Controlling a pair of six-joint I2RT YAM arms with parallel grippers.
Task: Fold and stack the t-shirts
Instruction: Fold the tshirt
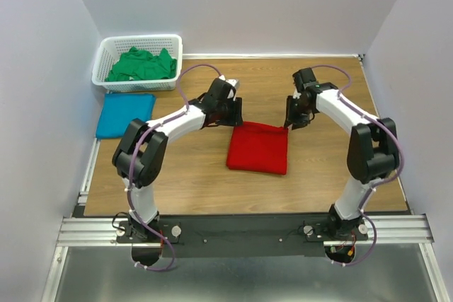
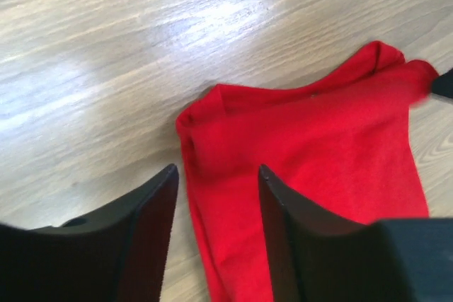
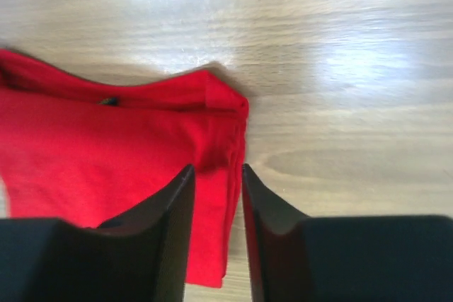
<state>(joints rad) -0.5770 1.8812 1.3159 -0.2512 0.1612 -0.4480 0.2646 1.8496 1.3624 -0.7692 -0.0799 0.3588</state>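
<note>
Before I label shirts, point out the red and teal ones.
Folded bright red cloth t-shirt (image 1: 258, 148): top view, its centre.
Folded teal blue cloth t-shirt (image 1: 126, 115): top view, its centre.

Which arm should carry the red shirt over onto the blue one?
Probably the left arm. Its jaws are at the red shirt's far left corner, the side nearer the blue shirt. The right arm stands on the far side from it.

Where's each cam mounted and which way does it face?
Top external: high behind the bases, looking down on the table; both arms whole.
Left wrist: on left end effector, looking down at red shirt corner; own fingers show.
Right wrist: on right end effector, looking down at its other corner; own fingers show.
Shared: all see the red shirt.
</note>
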